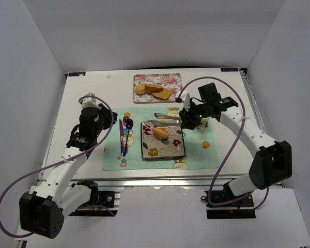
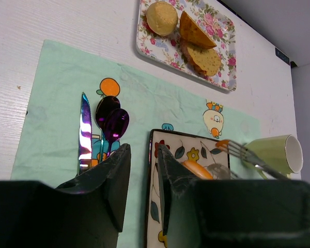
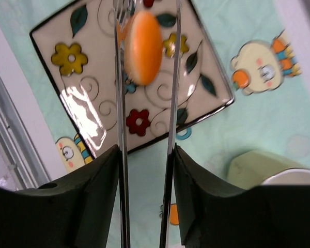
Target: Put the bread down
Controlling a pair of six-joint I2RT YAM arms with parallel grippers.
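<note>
One oval golden roll of the bread (image 3: 143,46) lies on the square flowered plate (image 3: 93,103), between the spread tips of metal tongs (image 3: 120,103). The tongs' right arm stands clear of the roll. My right gripper (image 3: 145,150) is shut on the tongs' two arms, just right of the plate (image 1: 163,150) in the top view. More bread, a round roll (image 2: 161,17) and two toasted slices (image 2: 204,58), sits on the floral tray (image 1: 173,80) at the back. My left gripper (image 2: 143,148) hovers left of the plate, jaws slightly apart and empty.
A shiny knife (image 2: 85,129) and a purple spoon (image 2: 113,124) lie on the mint placemat (image 1: 196,155) left of the plate. A pale green cup (image 2: 276,152) stands upright to the plate's right, under my right arm.
</note>
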